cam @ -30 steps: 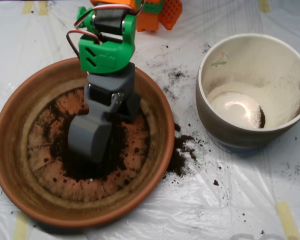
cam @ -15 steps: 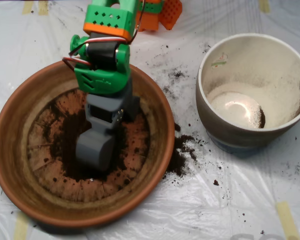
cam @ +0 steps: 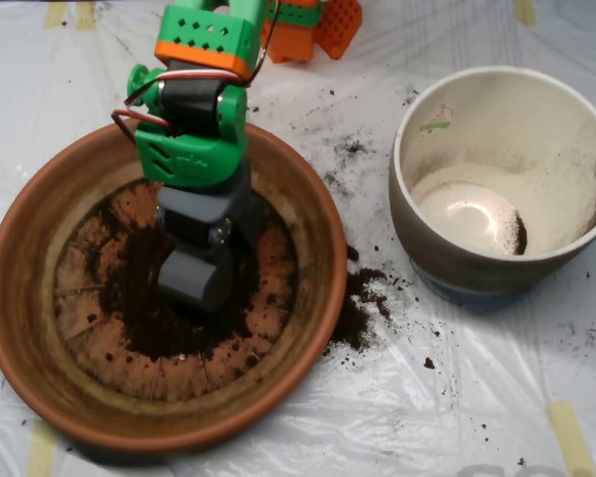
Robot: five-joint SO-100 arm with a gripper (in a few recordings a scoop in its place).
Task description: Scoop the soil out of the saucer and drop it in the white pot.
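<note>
The terracotta saucer (cam: 40,298) fills the left half of the overhead view. Dark soil (cam: 144,318) lies in a patch on its ridged base. My grey scoop (cam: 194,281) hangs over the middle of the saucer, directly above the soil, under the green and orange arm (cam: 191,129). Its two shells look closed together. Whether soil is inside is hidden. The white pot (cam: 507,179) stands to the right, with a small dark clump (cam: 520,237) at its bottom and dusty inner walls.
Spilled soil (cam: 363,298) lies on the plastic sheet between saucer and pot, with crumbs scattered around. An orange arm base (cam: 318,25) sits at the top edge. Tape strips mark the sheet's corners.
The scoop has risen and pulled slightly back toward the top of the saucer, looking smaller at its tip. More soil shows beneath it. The pot has not moved.
</note>
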